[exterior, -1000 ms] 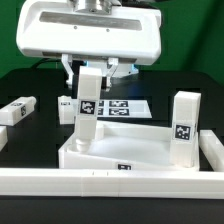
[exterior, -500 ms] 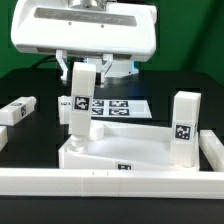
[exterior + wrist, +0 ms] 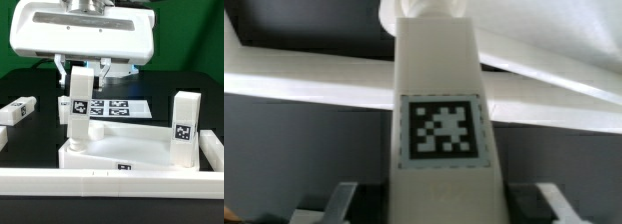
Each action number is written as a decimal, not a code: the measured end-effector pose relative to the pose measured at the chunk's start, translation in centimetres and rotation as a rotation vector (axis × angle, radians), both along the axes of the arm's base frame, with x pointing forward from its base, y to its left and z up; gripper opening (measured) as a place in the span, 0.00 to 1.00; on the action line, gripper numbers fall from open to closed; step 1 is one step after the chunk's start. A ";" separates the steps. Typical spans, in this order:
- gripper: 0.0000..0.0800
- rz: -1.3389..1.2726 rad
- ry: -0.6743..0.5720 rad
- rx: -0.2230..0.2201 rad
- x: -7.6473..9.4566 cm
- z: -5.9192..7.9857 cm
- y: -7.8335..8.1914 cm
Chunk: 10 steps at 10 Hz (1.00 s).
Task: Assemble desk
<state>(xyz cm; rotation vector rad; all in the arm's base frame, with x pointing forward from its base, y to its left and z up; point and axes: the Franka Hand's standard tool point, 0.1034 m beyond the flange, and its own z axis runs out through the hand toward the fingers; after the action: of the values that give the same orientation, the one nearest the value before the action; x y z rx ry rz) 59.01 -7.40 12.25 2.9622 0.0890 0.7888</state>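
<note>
Over the slab's (image 3: 130,150) front corner, on the exterior view's left, the gripper (image 3: 82,72) is pinching the top of a white leg (image 3: 78,112) between its two fingers. The leg is hanging nearly upright, with its foot down at the corner socket. Gripper and leg are sitting a little more to the exterior view's left than a second ago. A second leg (image 3: 183,125) is standing on the slab's right corner. A third leg (image 3: 17,110) is lying well apart on the left.
</note>
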 end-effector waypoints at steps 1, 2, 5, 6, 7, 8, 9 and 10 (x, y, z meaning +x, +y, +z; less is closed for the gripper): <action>0.36 0.000 0.004 0.001 -0.1 -0.3 0.0; 0.36 0.001 0.007 0.002 -0.1 -0.4 0.1; 0.36 -0.001 0.008 -0.002 -0.3 -1.0 0.1; 0.36 -0.003 -0.001 -0.007 -0.2 -1.0 0.0; 0.36 -0.006 -0.016 -0.017 -0.1 -1.1 -0.1; 0.36 -0.009 -0.030 -0.026 0.0 -1.1 -0.2; 0.36 -0.013 -0.052 -0.038 0.2 -1.1 -0.3; 0.36 -0.015 -0.063 -0.045 0.3 -1.1 -0.3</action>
<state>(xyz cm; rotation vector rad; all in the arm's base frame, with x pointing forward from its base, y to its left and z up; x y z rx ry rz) 59.28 -7.75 11.16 2.8895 0.0800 0.8662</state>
